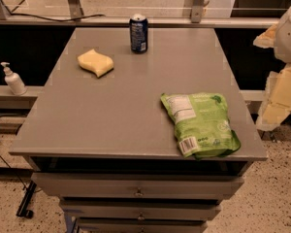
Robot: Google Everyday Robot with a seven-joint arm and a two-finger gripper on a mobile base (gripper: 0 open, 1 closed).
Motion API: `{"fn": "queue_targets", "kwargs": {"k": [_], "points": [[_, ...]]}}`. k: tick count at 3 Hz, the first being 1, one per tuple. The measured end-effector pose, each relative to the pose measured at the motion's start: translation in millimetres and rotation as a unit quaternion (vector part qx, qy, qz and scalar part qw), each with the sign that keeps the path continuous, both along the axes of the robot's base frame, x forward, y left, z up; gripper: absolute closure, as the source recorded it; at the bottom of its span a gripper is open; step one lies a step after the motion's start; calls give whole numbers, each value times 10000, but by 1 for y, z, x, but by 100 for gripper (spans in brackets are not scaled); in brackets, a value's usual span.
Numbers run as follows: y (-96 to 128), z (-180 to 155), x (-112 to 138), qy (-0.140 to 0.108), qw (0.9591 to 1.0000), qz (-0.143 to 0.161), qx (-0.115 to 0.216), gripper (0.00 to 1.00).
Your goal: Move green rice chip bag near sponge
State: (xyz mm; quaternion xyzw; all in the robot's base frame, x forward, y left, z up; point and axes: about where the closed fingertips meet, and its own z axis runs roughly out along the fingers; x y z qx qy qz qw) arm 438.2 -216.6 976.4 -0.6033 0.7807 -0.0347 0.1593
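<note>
Item: gripper [281, 92]. It hangs at the view's right border, off the table's right edge and above table height. It is fully open. It has no hold on the bag.

Item: green rice chip bag [200, 125]. It lies flat on the grey table [111, 115], left of the gripper and a little nearer the camera, at the front right corner. Its long axis runs far-to-near, tilted slightly. The near end reaches the front edge, and the side towards the gripper sits close to the right edge. A white nutrition label sits at the far end and a white barcode patch at the near end. The print is unreadable.

Item: sponge [95, 62]. It is pale yellow and sits well left of the gripper, across the table. Bare tabletop lies between it and the bag.

Item: dark blue drink can [138, 33]. It stands upright by the far edge, just beside the sponge. Its lettering is illegible.

Item: white pump bottle [12, 80]. It stands off the table, on a ledge at the far left.
</note>
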Motion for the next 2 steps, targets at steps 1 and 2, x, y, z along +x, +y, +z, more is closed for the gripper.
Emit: {"fn": "queue_targets", "kwargs": {"k": [1,2], "points": [[0,1,0,-39,10000,2,29,0],[3,-15,-1,40,9988,-113,481,0]]}}
